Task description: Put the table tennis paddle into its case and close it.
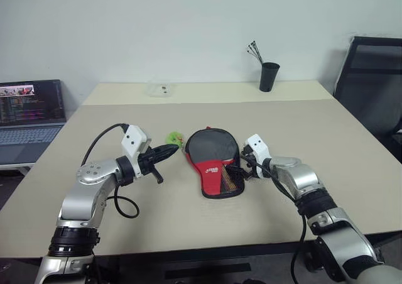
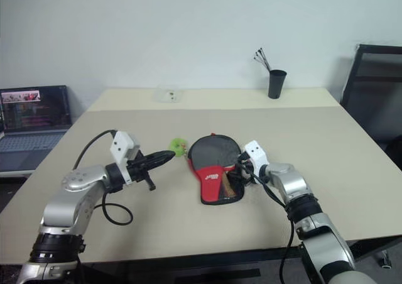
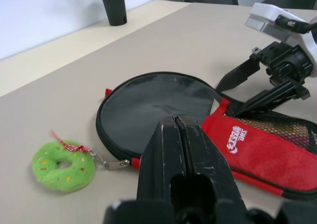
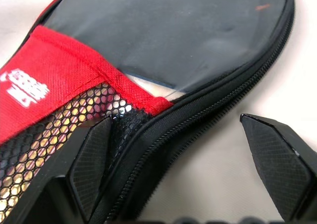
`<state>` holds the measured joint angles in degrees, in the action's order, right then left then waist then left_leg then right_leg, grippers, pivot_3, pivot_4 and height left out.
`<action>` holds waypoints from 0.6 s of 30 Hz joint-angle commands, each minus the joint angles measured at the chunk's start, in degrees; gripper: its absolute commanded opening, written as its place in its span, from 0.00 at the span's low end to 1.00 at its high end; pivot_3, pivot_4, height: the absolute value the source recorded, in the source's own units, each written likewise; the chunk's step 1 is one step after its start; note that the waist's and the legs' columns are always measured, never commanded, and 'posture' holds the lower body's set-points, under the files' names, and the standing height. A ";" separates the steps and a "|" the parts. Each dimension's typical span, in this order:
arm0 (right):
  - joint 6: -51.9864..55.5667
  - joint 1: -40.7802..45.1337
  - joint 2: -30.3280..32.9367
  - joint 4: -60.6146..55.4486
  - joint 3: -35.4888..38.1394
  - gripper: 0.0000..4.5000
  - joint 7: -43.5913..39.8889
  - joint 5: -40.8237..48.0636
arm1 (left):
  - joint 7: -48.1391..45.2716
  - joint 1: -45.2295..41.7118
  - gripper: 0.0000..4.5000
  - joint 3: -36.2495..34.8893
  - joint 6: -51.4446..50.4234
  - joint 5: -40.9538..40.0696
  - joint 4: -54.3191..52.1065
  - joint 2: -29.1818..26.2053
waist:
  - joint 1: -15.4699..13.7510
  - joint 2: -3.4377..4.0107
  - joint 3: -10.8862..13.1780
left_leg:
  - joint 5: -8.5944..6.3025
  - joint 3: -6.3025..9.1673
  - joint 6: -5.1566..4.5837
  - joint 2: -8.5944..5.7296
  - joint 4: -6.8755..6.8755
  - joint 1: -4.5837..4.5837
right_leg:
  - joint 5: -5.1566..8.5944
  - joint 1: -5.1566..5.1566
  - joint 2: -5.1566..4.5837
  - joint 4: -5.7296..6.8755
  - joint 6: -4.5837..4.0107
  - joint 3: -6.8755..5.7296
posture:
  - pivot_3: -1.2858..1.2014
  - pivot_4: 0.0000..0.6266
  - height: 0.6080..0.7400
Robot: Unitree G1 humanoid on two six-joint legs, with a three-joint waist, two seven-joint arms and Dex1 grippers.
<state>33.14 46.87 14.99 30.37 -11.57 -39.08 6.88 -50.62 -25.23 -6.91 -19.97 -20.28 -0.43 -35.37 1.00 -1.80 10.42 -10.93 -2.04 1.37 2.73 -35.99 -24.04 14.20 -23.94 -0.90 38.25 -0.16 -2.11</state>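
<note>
The case (image 1: 213, 161) lies flat mid-table, black head away from me, red logo panel and mesh pocket nearer. Tan wood of the table tennis paddle (image 4: 59, 130) shows through the mesh; its head is hidden under the cover. My right gripper (image 1: 242, 169) is open at the case's right edge: one finger (image 4: 91, 164) rests by the mesh and zipper, the other (image 4: 277, 169) stands over bare table. My left gripper (image 1: 169, 149) is shut, holds nothing, and hovers left of the case, pointing at it. A green donut charm (image 3: 63, 165) hangs from the zipper pull (image 3: 116, 163).
A black cup with sticks (image 1: 269, 76) and a small clear box (image 1: 159, 90) stand at the far side. An open laptop (image 1: 28, 117) sits off the table's left, a black chair (image 1: 370, 83) at the right. The beige table (image 1: 314, 127) stretches around the case.
</note>
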 commanded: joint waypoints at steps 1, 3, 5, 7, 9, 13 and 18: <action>1.89 -0.28 -2.28 2.91 -2.97 0.74 0.24 -2.41 | 0.33 -0.14 0.00 -0.94 0.15 -0.82 -2.63 -0.83 | 0.56 -0.01 -0.01 | 0.00 0.01 0.00 0.02 0.01 0.13 | 0.00 0.12 -0.02 0.00 0.00 0.01 | 0.52 0.24 1.00; 1.72 -0.05 -3.08 3.95 -2.89 0.60 0.80 -3.13 | 0.37 0.01 0.00 -0.92 0.31 -0.70 -2.63 -0.87 | 0.98 -0.05 -0.06 | 0.00 0.03 0.00 0.05 0.02 0.31 | 0.00 0.27 -0.10 0.00 -0.02 0.01 | 0.52 0.24 1.00; 1.55 0.00 -3.43 4.51 -2.75 0.47 1.02 -3.49 | 0.42 0.11 0.00 -0.91 0.37 -0.65 -2.69 -0.89 | 1.05 -0.06 -0.08 | 0.00 0.04 0.00 0.08 0.02 0.38 | -0.02 0.30 -0.09 0.02 -0.05 0.01 | 0.52 0.24 1.00; 1.94 -0.06 -3.71 4.65 -2.18 0.34 1.14 -3.30 | 0.44 0.26 0.00 -0.95 0.41 -0.65 -2.75 -0.91 | 1.04 -0.07 -0.08 | 0.00 0.04 0.00 0.08 0.03 0.53 | -0.01 0.43 -0.09 0.06 -0.07 0.01 | 0.52 0.24 1.00; 2.55 -0.19 -3.99 4.58 -1.37 0.22 1.23 -2.74 | 0.38 0.49 0.00 -1.10 0.50 -0.71 -2.73 -1.01 | 1.04 -0.09 -0.09 | 0.00 0.03 0.00 0.08 0.03 0.68 | 0.00 0.54 -0.11 0.09 -0.08 0.03 | 0.52 0.24 1.00; 6.28 0.21 -5.36 3.87 2.84 0.02 2.49 0.31 | 0.01 0.86 0.00 -1.40 0.66 -0.92 -2.56 -1.34 | 1.00 -0.10 -0.10 | 0.00 0.03 0.00 0.09 0.03 0.76 | 0.05 0.56 -0.18 0.27 -0.16 0.07 | 0.52 0.24 1.00; 12.78 0.98 -7.47 -0.19 10.14 0.01 7.05 4.67 | -2.40 2.02 0.00 -1.20 -0.56 -2.26 -3.34 -2.71 | 1.00 -0.10 -0.10 | 0.00 0.02 0.01 0.16 0.09 0.79 | 0.13 0.52 -0.20 0.36 -0.29 0.10 | 0.52 0.24 1.00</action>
<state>43.56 47.97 8.23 31.69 -3.22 -34.24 10.37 -52.06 -23.13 -6.91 -20.30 -21.00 -0.82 -36.97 2.00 -1.90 10.32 -10.94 -2.01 1.38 2.90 -35.90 -23.25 14.34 -23.42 -1.11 38.61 -0.46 -2.01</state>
